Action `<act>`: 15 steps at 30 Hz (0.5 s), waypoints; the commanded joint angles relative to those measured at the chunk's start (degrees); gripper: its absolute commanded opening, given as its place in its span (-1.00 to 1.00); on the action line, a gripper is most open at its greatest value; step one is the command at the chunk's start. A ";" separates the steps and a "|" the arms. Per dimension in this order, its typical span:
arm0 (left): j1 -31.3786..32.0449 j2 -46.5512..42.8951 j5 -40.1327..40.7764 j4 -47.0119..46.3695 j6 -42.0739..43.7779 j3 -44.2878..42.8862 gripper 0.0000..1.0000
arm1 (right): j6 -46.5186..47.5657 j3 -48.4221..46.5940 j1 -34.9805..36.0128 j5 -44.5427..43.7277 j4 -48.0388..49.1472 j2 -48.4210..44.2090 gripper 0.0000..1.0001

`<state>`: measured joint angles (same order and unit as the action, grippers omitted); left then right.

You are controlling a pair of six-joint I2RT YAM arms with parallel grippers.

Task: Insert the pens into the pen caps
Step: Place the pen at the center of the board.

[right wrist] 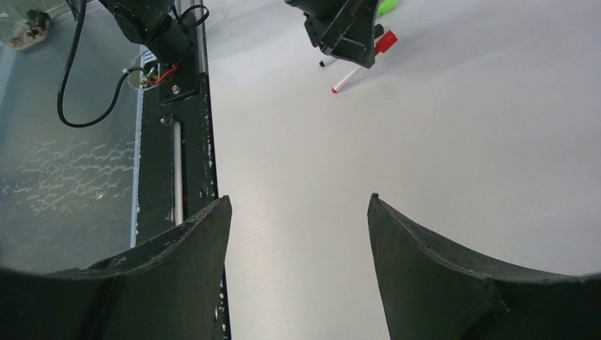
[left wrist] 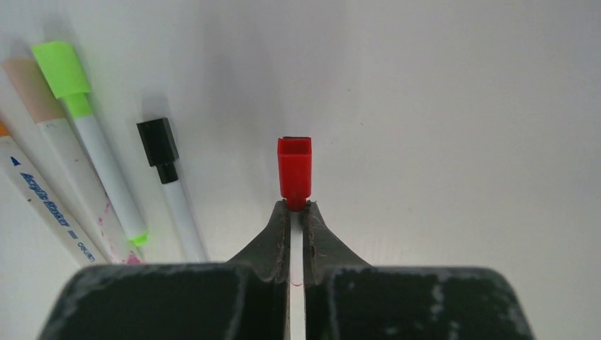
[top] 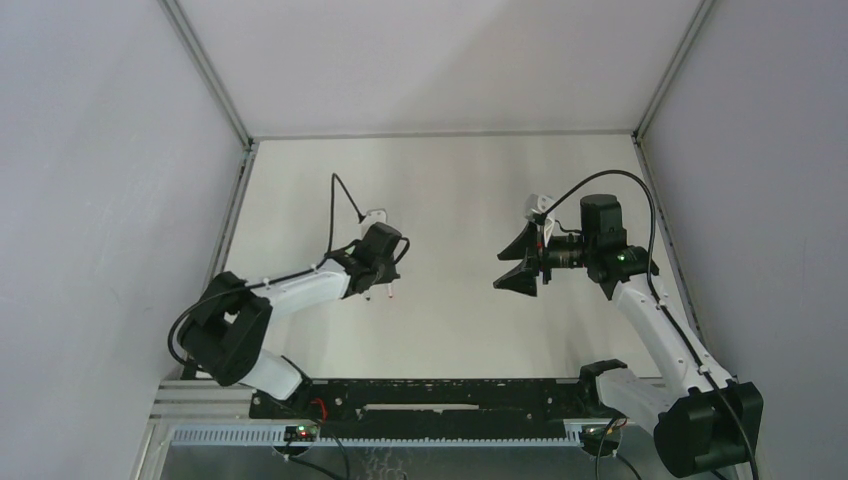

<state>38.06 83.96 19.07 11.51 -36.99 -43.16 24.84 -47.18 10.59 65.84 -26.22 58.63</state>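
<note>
**Left tool** [left wrist: 296, 210]: jaws pinched almost together on the thin white barrel of a pen [left wrist: 297, 283]. A red cap [left wrist: 294, 170] sits on the barrel's far end and projects just beyond the fingertips. It is over the white surface [left wrist: 461, 106]; whether the cap touches it cannot be told.

**Right tool** [right wrist: 299, 200]: jaws spread wide, nothing between them. It stands at the right of the scene above bare surface, well apart from the pens.

**Loose pens, on the surface left of the left tool, lying close together with caps toward the far side:**
- green-capped pen [left wrist: 99, 156], white barrel, small green near end
- black-capped pen [left wrist: 173, 191], white barrel, nearest to the held pen but apart from it
- peach-capped pen [left wrist: 42, 113], just beside the green one on its left
- pen with blue lettering [left wrist: 46, 205], leftmost, partly cut off by the frame edge; its cap cannot be made out
</note>
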 commanded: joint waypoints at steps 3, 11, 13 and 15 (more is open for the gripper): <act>-2.30 5.01 3.71 6.06 2.11 -3.71 -0.85 | 1.17 -1.97 -0.37 0.34 -0.24 -0.58 0.53; -3.39 5.83 4.04 5.82 2.44 -3.40 -0.67 | 1.16 -1.95 -0.64 0.43 -0.32 -0.61 0.53; -3.35 4.02 3.61 5.64 2.54 -3.06 -0.57 | 1.17 -1.95 -0.81 0.43 -0.37 -0.54 0.53; -3.35 2.09 3.48 5.63 2.56 -2.63 -0.49 | 1.19 -1.95 -1.02 0.49 -0.30 -0.65 0.53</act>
<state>35.18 90.08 22.13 16.80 -35.57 -45.36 24.88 -47.20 10.24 65.87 -26.50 58.63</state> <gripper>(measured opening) 0.234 0.768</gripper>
